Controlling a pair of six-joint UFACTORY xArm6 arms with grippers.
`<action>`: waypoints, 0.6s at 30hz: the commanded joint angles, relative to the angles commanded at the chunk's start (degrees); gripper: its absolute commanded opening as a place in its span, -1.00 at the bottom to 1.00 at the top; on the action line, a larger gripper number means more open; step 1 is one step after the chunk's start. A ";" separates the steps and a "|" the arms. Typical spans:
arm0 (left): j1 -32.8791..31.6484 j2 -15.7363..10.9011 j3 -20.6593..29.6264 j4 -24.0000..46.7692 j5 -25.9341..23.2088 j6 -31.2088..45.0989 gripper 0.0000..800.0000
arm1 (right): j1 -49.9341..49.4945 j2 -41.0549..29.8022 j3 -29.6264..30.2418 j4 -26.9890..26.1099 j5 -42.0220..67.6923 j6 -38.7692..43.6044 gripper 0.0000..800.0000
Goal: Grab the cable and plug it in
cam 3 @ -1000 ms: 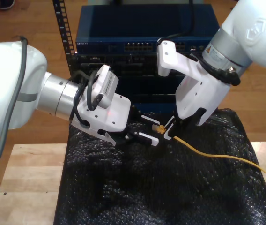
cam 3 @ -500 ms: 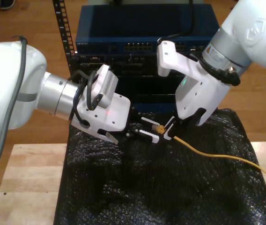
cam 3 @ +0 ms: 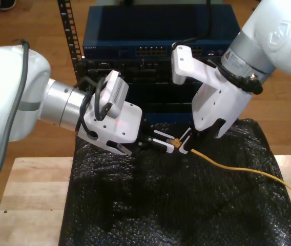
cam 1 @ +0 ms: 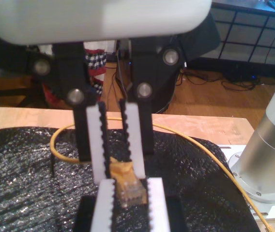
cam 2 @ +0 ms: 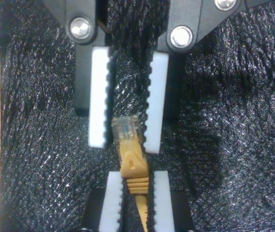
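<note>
While the cable (cam 2: 130,159) is pinched at its boot by my second hand (cam 2: 133,191), its clear plug lies between my first hand's (cam 1: 130,193) fingers.
Those fingers are parted slightly around the plug, above the black mat (cam 3: 176,205).

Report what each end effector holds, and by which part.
My second end effector clamps the cable by its yellow boot behind the plug. My first end effector brackets the clear plug tip; contact cannot be told.

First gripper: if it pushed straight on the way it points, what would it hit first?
Probably my second gripper, clamped on the cable right in front of my first gripper; depth is hard to judge.
</note>
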 joint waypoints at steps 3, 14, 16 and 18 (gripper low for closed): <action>0.09 0.00 0.00 0.00 0.00 -0.09 -0.98 | 0.00 0.00 0.00 0.00 0.00 0.00 -0.99; 0.00 0.18 -0.44 0.00 -0.09 0.09 -0.99 | 0.09 -1.67 0.26 1.05 0.00 -0.18 0.26; 0.00 1.41 -0.62 0.00 0.09 0.00 -0.99 | 0.00 -2.02 0.26 1.05 -0.09 -0.35 0.51; 0.00 2.37 -0.79 0.00 0.53 -0.09 -0.99 | 0.00 -2.37 0.26 1.05 -0.09 -0.62 0.82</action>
